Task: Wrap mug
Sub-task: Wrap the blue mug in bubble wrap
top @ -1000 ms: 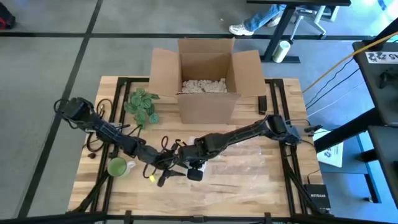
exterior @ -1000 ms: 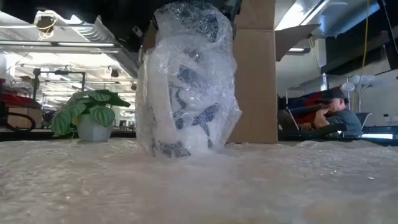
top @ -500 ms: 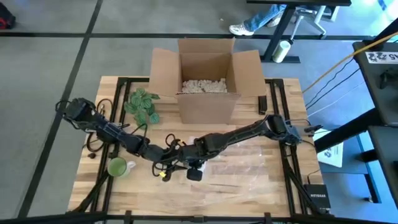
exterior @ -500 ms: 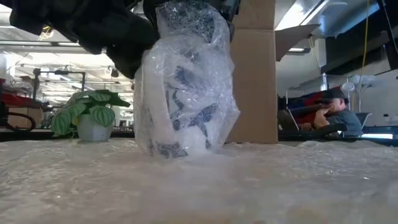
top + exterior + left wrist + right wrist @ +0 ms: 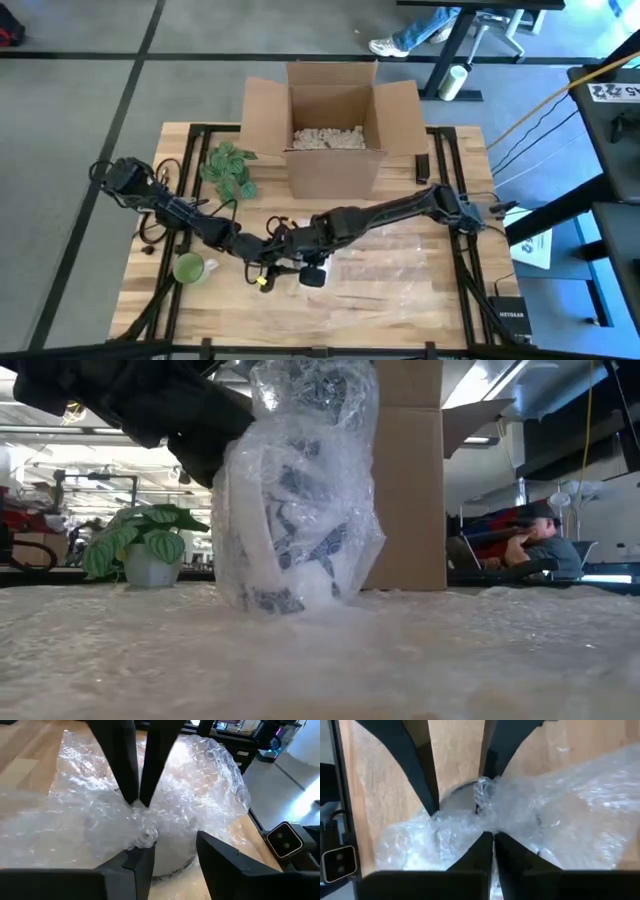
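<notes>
The mug [image 5: 295, 530], white with blue patterns, stands upright on the table inside clear bubble wrap [image 5: 165, 795] gathered into a twist above it. My right gripper [image 5: 492, 837] is above the mug and is shut on that twist. My left gripper [image 5: 175, 850] comes in from the table's left and is open, one finger on each side of the wrapped mug. In the high view both grippers meet at mid-table [image 5: 285, 252] and hide the mug. The rest of the bubble wrap sheet [image 5: 400, 270] lies flat on the table to the right. My right gripper pinches the gathered twist of bubble wrap [image 5: 139, 810] above the mug's top between its two fingers, several layers bunched together. The fingers point down at it from above. The mug stands on the table below, the wrap drawn up around it. My left gripper's fingers [image 5: 140, 860] stand close against the wrap, but whether they touch it I cannot tell.
A green mug [image 5: 190, 268] sits near the table's left front. A potted plant [image 5: 228, 168] stands at the far left, and an open cardboard box [image 5: 335, 125] with filler at the far middle. A person sits in the room beyond [image 5: 535, 545].
My left gripper has moved toward the table's right, up to the wrapped mug, and now shows beside the mug's top in the low view. My right gripper has kept its hold on the twist, and the mug has stayed in place.
</notes>
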You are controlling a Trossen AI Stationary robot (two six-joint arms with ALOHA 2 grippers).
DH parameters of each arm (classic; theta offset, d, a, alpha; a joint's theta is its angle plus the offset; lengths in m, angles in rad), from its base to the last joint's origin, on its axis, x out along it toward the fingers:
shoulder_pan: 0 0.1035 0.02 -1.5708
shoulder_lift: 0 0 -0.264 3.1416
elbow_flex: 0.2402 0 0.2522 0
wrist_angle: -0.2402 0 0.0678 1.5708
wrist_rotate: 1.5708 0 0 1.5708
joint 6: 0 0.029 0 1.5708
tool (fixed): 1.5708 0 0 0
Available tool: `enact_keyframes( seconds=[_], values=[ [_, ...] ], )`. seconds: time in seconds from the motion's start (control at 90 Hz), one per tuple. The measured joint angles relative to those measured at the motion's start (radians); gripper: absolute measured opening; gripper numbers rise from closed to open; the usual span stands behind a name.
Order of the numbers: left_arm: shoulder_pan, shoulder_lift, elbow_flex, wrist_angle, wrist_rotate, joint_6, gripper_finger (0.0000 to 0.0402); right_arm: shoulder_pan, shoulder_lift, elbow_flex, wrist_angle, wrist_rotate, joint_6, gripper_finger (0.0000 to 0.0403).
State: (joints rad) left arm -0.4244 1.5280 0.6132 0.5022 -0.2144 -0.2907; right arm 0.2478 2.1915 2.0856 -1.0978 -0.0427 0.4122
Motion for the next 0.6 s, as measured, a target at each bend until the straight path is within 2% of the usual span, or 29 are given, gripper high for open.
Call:
enact_keyframes(
  seconds=[0.167,0.456,0.6],
  values=[
    [0.0,0.0,0.0,-0.003,0.001,0.001,0.0129,0.0,-0.001,0.047,-0.039,-0.002,-0.015,0.0009],
    [0.0,0.001,0.0,-0.005,0.001,0.002,0.0129,0.0,-0.005,0.135,-0.098,-0.004,-0.017,0.0084],
    [0.0,0.001,0.0,-0.015,0.001,0.004,0.0129,0.008,-0.005,0.153,-0.079,-0.015,-0.016,0.0099]
  ],
)
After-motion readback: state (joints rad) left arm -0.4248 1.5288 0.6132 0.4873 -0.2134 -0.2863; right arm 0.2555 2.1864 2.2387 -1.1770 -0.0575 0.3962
